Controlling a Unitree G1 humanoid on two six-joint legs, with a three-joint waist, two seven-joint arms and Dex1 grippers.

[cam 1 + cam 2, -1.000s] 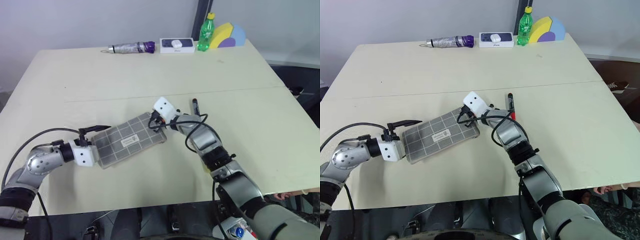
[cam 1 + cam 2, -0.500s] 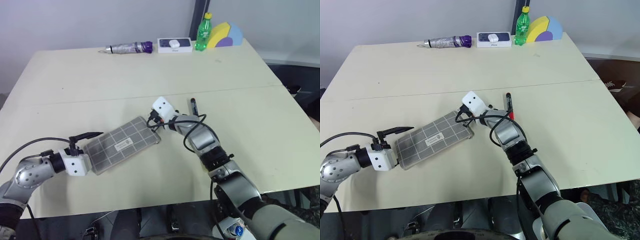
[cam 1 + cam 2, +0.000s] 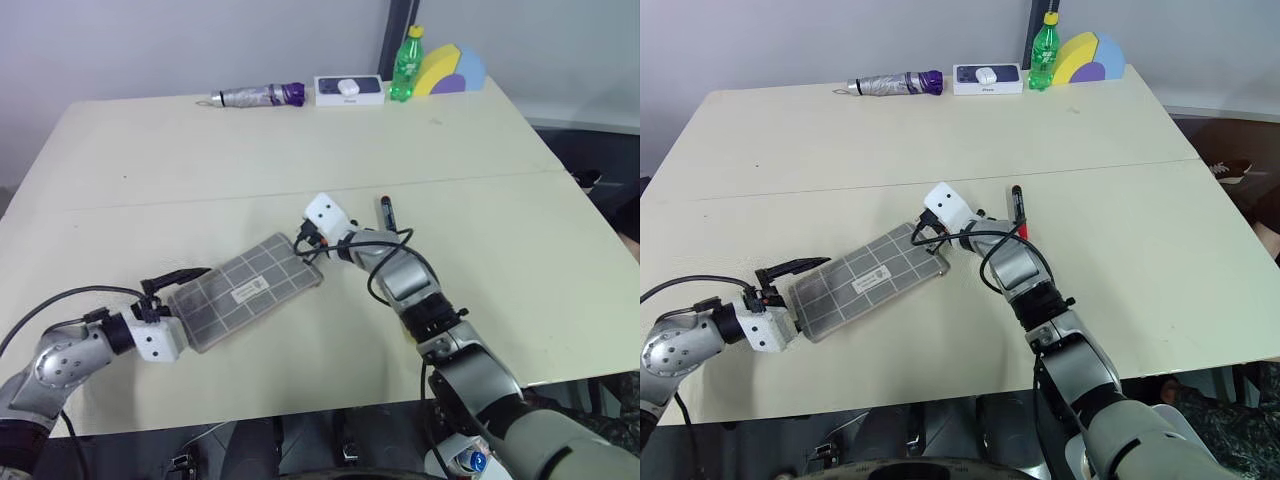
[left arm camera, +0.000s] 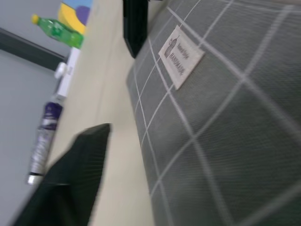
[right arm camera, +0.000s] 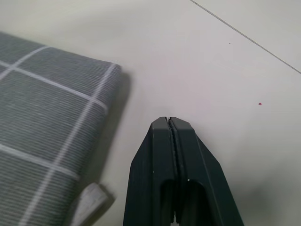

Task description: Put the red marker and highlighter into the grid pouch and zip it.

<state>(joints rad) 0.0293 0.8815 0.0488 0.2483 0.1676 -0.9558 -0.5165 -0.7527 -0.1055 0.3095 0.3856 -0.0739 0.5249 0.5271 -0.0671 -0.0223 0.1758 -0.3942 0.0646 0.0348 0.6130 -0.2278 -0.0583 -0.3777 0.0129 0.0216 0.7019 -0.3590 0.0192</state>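
Across a cream table (image 3: 480, 260), the grid pouch (image 3: 245, 290) lies at centre, our left gripper (image 3: 172, 285) spread apart at its eight o'clock corner, our right gripper (image 5: 171, 123) clenched empty at its two o'clock corner beside the red marker (image 3: 387, 211); loading seems unstarted, so we next need that marker grasped.

Bright, even light, soft shadows; the left wrist view is blurred close up.

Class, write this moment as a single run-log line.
left gripper: at pouch end | right gripper: shut, empty, beside pouch corner | marker: on table, outside pouch | step: not done
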